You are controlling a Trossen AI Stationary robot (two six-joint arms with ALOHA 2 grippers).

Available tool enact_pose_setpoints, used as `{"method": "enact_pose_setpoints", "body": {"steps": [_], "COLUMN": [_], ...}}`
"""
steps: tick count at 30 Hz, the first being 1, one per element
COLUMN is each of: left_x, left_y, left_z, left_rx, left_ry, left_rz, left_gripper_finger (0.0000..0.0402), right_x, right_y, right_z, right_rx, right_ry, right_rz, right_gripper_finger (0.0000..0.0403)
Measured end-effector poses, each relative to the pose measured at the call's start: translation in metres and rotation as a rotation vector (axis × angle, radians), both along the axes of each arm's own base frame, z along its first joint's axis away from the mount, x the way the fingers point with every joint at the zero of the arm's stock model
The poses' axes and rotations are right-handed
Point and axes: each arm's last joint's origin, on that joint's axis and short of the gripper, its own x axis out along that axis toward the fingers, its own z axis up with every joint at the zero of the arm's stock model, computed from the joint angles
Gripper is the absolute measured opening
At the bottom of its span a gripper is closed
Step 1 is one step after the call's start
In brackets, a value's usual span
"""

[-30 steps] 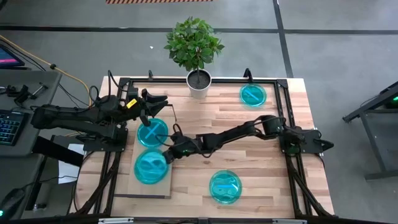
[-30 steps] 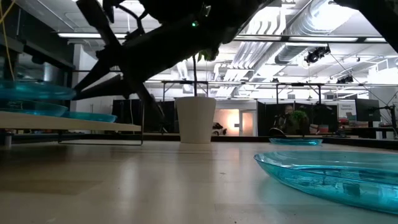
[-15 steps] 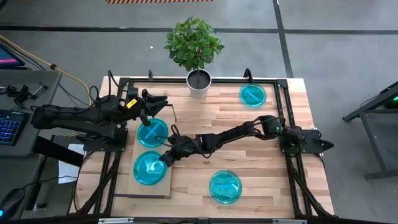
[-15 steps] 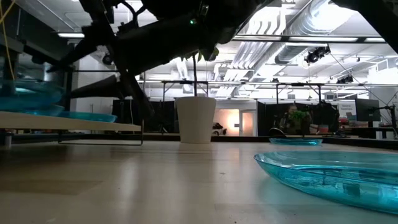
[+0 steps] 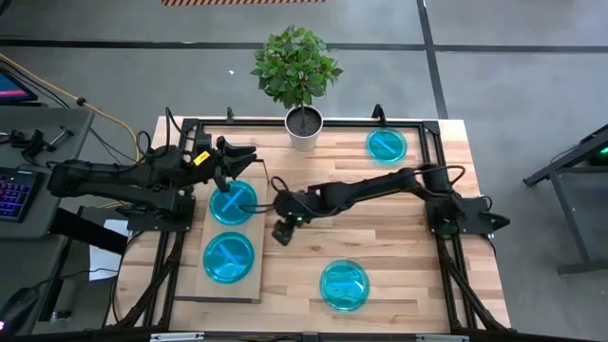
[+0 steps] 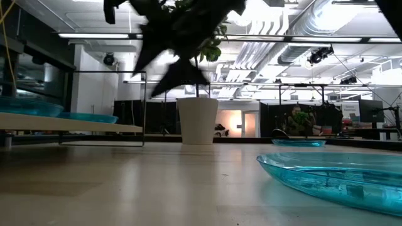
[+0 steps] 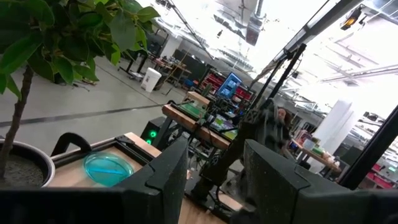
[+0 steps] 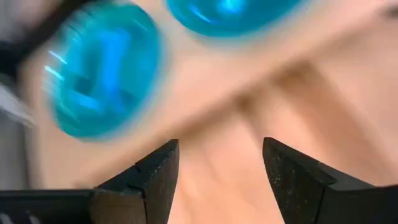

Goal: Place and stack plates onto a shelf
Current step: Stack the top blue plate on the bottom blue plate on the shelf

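Two cyan-blue plates lie flat on the pale shelf (image 5: 256,277) at the table's left: one at its far end (image 5: 233,202), one at its near end (image 5: 229,256). The low view shows them at its left, on the shelf (image 6: 94,126). Two more plates rest on the table, near right (image 5: 344,285) and far right (image 5: 386,144). My right gripper (image 5: 282,229) hangs open and empty above the table, just right of the shelf; its wrist view shows its fingers (image 8: 217,180) apart over bare wood. My left gripper (image 5: 230,160) waits open above the shelf's far end.
A white pot (image 5: 304,126) with a leafy plant stands at the table's far edge, in the middle. A black frame (image 5: 432,128) runs around the tabletop. Bare wood lies between the shelf and the two plates on the table.
My right gripper has opened and let go of the near plate's rim, then drawn back up and toward the table's right, off the shelf. The plate, held raised at first, has settled flat on the shelf's near end.
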Motion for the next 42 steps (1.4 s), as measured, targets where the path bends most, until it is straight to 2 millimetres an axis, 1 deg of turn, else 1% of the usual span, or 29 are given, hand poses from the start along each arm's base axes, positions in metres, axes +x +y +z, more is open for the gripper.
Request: {"method": "enact_pose_setpoints", "body": {"steps": [3, 6, 10, 12, 16, 19, 22, 24, 27, 30, 35, 39, 42], "left_x": [0.000, 0.000, 0.000, 0.000, 0.000, 0.000, 0.000, 0.000, 0.000, 0.000, 0.000, 0.001, 0.002], "left_y": [0.000, 0.000, 0.000, 0.000, 0.000, 0.000, 0.000, 0.000, 0.000, 0.000, 0.000, 0.000, -0.002], "left_z": [0.000, -0.001, -0.002, -0.002, -0.002, -0.002, -0.002, -0.002, -0.002, -0.002, -0.003, -0.006, -0.010], "left_rx": [0.000, 0.000, 0.000, 0.000, 0.001, 0.020, 0.024, 0.024, 0.024, 0.026, 0.071, 0.074, 0.086], "left_ry": [0.001, 0.008, 0.017, 0.017, 0.017, 0.024, 0.027, 0.027, 0.028, 0.029, 0.051, 0.087, 0.126], "left_rz": [0.000, 0.000, 0.000, 0.000, 0.001, 0.006, 0.006, 0.006, 0.007, 0.007, 0.015, 0.008, -0.070], "left_gripper_finger": [0.0147, 0.0147, 0.0147, 0.0147, 0.0147, 0.0147, 0.0147, 0.0147, 0.0147, 0.0147, 0.0147, 0.0147, 0.0147], "right_x": [-0.023, -0.050, -0.103, -0.131, -0.178, -0.204, -0.222, -0.229, -0.232, -0.230, -0.223, -0.217, -0.213], "right_y": [0.000, -0.001, -0.001, 0.001, 0.007, 0.010, 0.013, 0.013, 0.010, 0.006, -0.008, -0.027, -0.047], "right_z": [0.007, 0.003, -0.009, -0.016, -0.024, -0.029, -0.035, -0.039, -0.043, -0.043, -0.038, -0.033, -0.028], "right_rx": [-0.102, -0.092, -0.036, 0.019, 0.137, 0.215, 0.258, 0.267, 0.275, 0.273, 0.272, 0.267, 0.269], "right_ry": [0.148, 0.229, 0.266, 0.242, 0.103, 0.001, -0.088, -0.112, -0.133, -0.160, -0.277, -0.369, -0.406], "right_rz": [0.018, 0.018, -0.091, -0.168, -0.351, -0.482, -0.590, -0.656, -0.729, -0.791, -0.884, -0.989, -1.097], "right_gripper_finger": [0.0216, 0.0216, 0.0216, 0.0216, 0.0216, 0.0216, 0.0216, 0.0216, 0.0216, 0.0216, 0.0216, 0.0216, 0.0216]}}
